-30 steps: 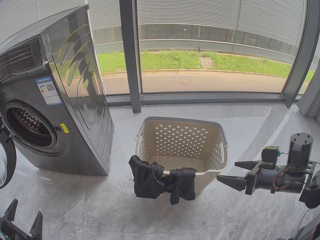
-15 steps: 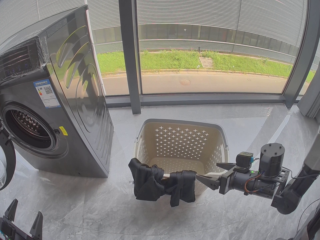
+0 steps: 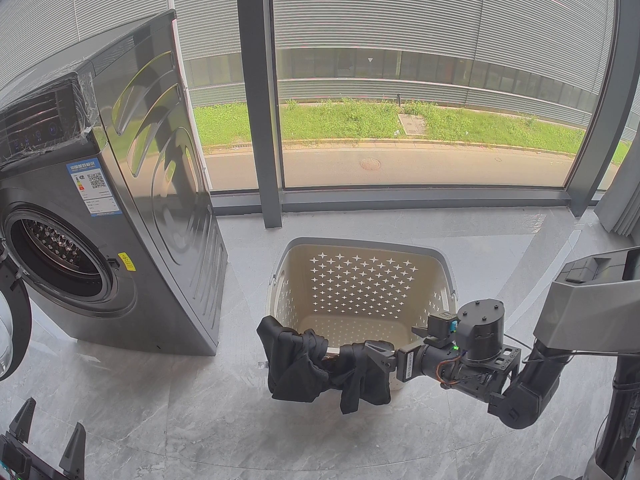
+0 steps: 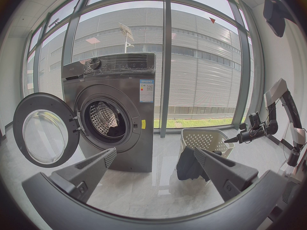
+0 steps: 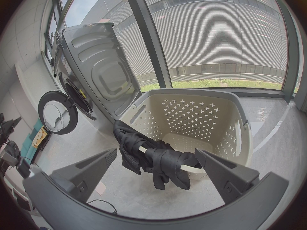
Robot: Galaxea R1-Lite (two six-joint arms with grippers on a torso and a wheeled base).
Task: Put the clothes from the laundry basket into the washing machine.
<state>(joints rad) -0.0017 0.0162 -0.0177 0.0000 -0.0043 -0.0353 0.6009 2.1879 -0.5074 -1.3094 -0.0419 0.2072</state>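
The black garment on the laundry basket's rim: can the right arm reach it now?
Probably yes. The right end effector is open, right beside the black garment draped over the near rim of the laundry basket, with nothing between them.

A pale grey tiled floor [image 3: 200, 421] runs from near to far and ends at a tall window [image 3: 427, 68] along the far side. A dark post [image 3: 257, 101] splits the glass left of centre. Outside lie a road [image 3: 433, 168] with a round cover [image 3: 370, 164], a grass strip [image 3: 347, 120] beyond it, then a ribbed grey building [image 3: 433, 8]. A grey curtain [image 3: 619, 191] hangs at the far right.
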